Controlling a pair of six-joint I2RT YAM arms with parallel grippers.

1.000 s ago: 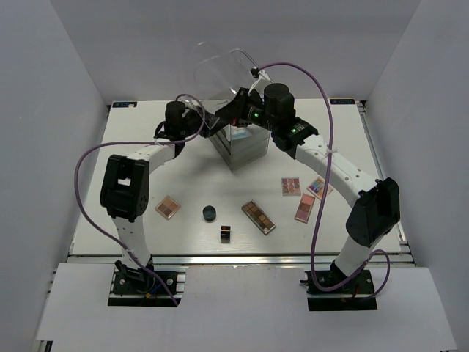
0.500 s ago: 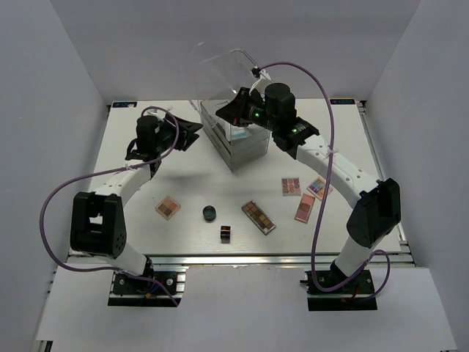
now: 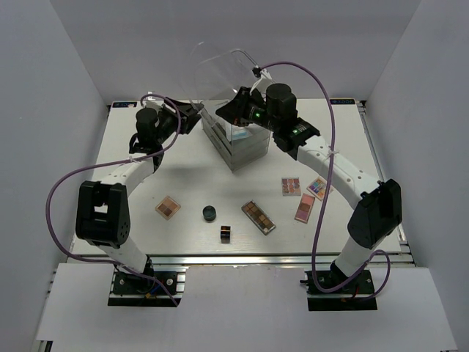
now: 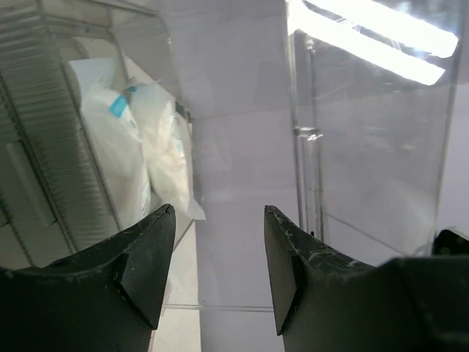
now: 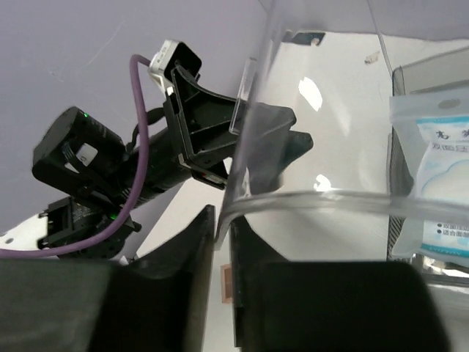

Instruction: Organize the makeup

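The clear drawer box (image 3: 236, 143) stands at the table's back middle with its clear lid (image 3: 220, 72) raised. My right gripper (image 3: 234, 110) is just opening at the lid's edge (image 5: 253, 132); the small gap shows in the right wrist view (image 5: 223, 216). My left gripper (image 3: 192, 116) is open and empty just left of the box, with the jaws wide apart in the left wrist view (image 4: 220, 211). Two white packets (image 4: 139, 158) lie inside the box, one seen from the right wrist (image 5: 440, 198). On the table lie a brown palette (image 3: 168, 207), a round black jar (image 3: 210, 213) and a dark cube (image 3: 226, 233).
A long brown palette (image 3: 259, 217) lies front of centre. A small palette (image 3: 291, 186), a multicolour one (image 3: 316, 188) and a pink one (image 3: 305, 207) lie at the right. Purple cables loop from both arms. White walls enclose the table's sides and back.
My left gripper has drawn back leftward from the box and now sits just beside its left side. My right gripper has held the lid raised without moving and is now just opening.
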